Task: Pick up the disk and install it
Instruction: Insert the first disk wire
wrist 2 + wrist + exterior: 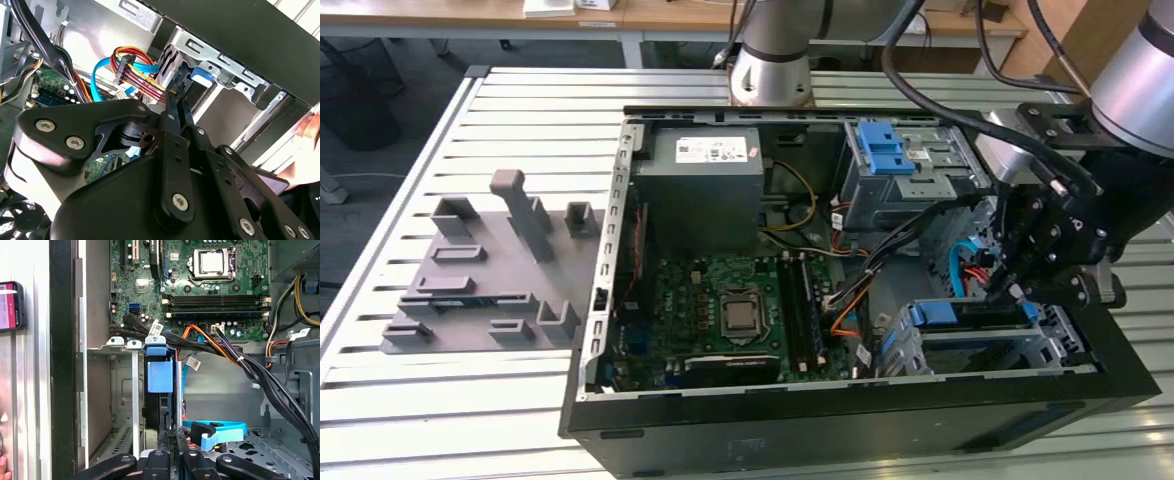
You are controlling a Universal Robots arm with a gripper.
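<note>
Blue-framed disk [160,376], one, stands edgewise in its bay; one claw [172,440] pinches its end.

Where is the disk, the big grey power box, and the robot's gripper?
disk [160,375]: first wrist view, blue carrier frame tab.
power box [698,195]: exterior view, grey side face.
gripper [1011,290]: exterior view, between its fingertips.

A: Counts? One open computer case [854,420], one gripper [1014,285], one grey fixture block [480,270].
B: Drives?
A: One disk [970,314] that I can see. One power supply [700,190], one processor socket [740,312].
</note>
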